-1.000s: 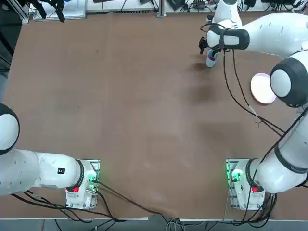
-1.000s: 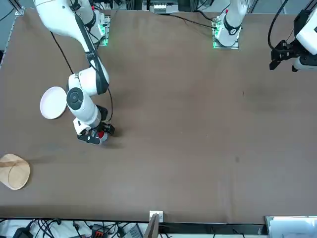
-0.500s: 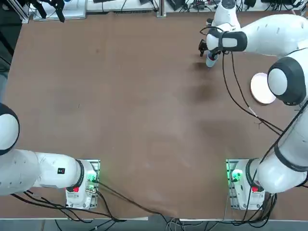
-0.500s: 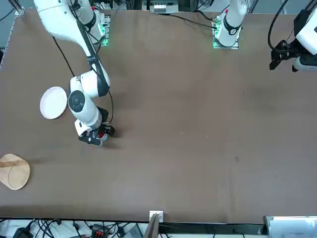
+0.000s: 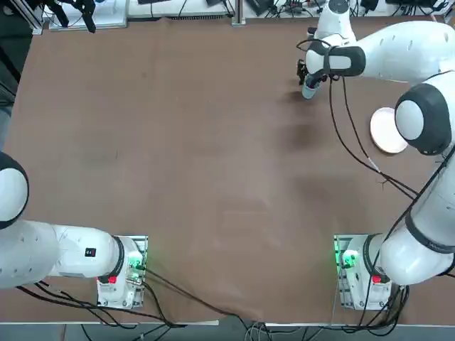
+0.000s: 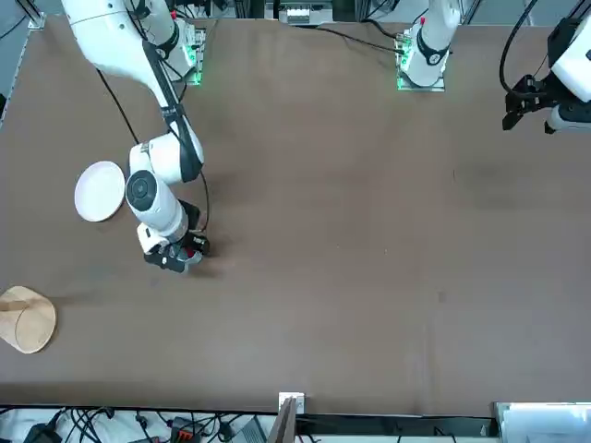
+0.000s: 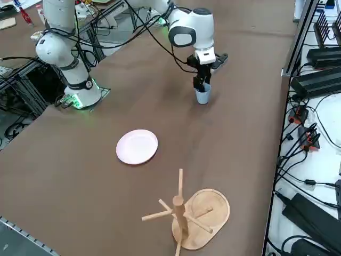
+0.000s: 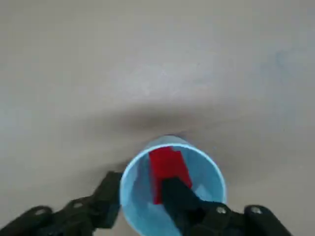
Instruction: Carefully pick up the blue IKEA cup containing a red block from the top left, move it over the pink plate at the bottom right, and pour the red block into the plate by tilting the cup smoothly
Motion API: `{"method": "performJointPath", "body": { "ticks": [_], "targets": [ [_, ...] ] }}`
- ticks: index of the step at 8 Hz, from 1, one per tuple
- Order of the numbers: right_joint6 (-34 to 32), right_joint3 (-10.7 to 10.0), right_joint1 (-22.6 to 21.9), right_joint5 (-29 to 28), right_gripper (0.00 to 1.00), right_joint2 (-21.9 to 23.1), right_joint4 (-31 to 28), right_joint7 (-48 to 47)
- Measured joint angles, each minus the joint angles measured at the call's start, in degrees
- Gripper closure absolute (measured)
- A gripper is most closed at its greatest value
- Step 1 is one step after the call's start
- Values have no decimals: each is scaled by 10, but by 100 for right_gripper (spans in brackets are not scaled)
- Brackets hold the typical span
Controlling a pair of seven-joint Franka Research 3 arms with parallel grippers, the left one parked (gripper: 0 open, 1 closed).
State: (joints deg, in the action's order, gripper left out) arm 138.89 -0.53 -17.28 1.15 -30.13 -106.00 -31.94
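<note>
Now the right gripper [image 8: 141,184] has narrowed, its fingers still apart astride the blue cup's [image 8: 139,212] wall, one inside by the red block [image 8: 167,166]; lifting should wait for a pinch.

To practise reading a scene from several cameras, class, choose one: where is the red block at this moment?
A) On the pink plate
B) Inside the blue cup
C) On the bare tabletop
B: the wrist view shows the red block within the rim of the blue cup, at the right gripper.
</note>
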Motion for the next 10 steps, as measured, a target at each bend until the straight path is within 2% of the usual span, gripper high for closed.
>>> {"method": "performJointPath", "body": {
  "ticks": [2, 3, 8, 10],
  "targets": [
    [-1, 0, 0, 0, 75, -1, 0, -20],
    [-2, -1, 0, 2, 95, 0, 0, -25],
    [-11, -3, 2, 3, 96, 5, 1, -29],
    [-62, -3, 7, 3, 96, 13, 14, -15]
  ]
}}
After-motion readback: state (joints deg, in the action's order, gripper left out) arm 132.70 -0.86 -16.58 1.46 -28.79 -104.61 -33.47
